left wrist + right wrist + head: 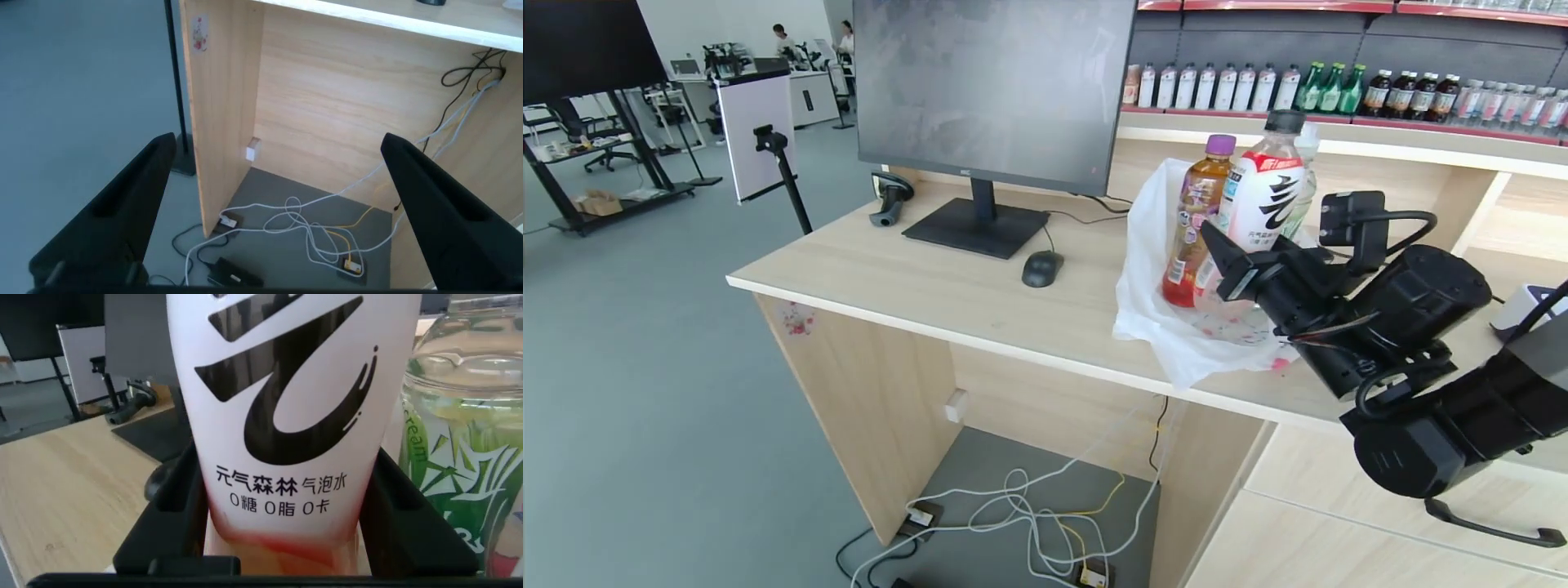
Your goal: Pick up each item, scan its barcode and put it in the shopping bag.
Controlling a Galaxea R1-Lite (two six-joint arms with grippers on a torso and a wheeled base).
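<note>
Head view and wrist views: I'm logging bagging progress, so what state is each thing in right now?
white-label bottle, upright, capped, gripped, base inside the bag.
right gripper, shut on the white-label bottle.
left gripper, open, empty.
orange bottle, upright in the bag, capped.
green-label bottle, upright beside the white-label bottle.
shopping bag, open on the counter.
monitor, dark.

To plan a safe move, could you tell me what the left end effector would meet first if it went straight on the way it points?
The left end effector, open, points into the recess under the desk. It would probably meet the wooden back panel first, though the loose cables below may lie closer.
</note>
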